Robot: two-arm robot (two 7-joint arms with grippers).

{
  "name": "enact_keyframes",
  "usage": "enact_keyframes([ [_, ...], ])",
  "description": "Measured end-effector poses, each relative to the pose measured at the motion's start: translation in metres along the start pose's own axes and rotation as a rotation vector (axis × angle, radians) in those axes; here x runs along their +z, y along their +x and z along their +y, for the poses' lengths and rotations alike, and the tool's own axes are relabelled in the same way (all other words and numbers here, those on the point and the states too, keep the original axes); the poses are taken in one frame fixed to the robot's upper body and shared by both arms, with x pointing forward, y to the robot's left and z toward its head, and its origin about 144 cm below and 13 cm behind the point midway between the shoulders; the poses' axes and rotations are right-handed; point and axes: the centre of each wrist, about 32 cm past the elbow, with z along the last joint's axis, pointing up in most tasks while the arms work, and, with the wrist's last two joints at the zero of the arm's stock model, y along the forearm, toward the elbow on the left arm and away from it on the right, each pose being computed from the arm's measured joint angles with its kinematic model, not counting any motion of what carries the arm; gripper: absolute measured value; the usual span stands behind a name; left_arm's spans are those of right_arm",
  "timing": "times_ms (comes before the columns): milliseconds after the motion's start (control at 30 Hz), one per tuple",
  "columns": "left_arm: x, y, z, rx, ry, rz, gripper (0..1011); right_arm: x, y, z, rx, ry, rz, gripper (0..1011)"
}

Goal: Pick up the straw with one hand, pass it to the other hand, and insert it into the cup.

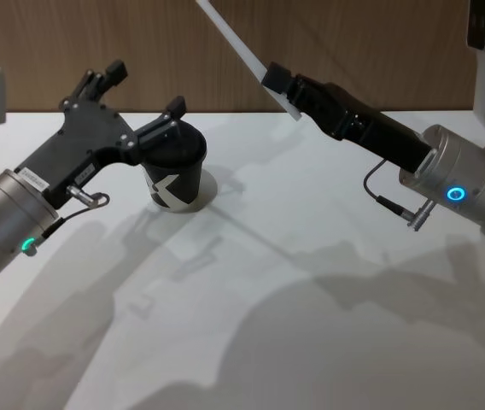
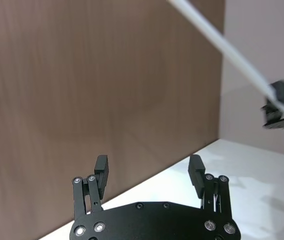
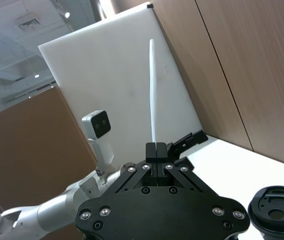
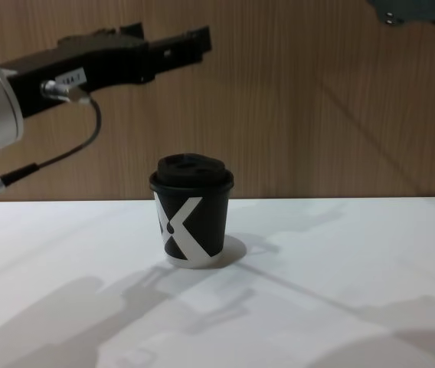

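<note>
Pickup looks done: right tool (image 1: 278,79) is clamped shut on the straw (image 1: 234,38), which sticks out beyond its tips, clear of the table (image 1: 311,299). Left tool (image 1: 143,91) is wide open and empty, with the cup (image 1: 174,166) below its tips. Handover and insertion remain.

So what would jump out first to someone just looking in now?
The white straw stands out, pinched in the right hand and slanting up high at the right. Then the black cup with its white X, lidded, left of centre on the white table, with the left hand open in the air above it.
</note>
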Motion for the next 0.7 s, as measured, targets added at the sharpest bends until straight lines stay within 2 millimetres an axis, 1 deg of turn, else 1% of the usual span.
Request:
enact_keyframes([
  [300,0.002,0.011,-0.004,-0.122,-0.070,0.065,1003,0.000,0.000,0.000,0.001,-0.001,0.000,4],
  [433,-0.001,0.016,-0.008,-0.178,-0.109,0.111,1003,0.000,0.000,0.000,0.002,-0.001,0.000,4],
  [700,-0.008,0.020,-0.016,-0.236,-0.174,0.210,1003,0.000,0.000,0.000,0.002,-0.001,0.000,4],
])
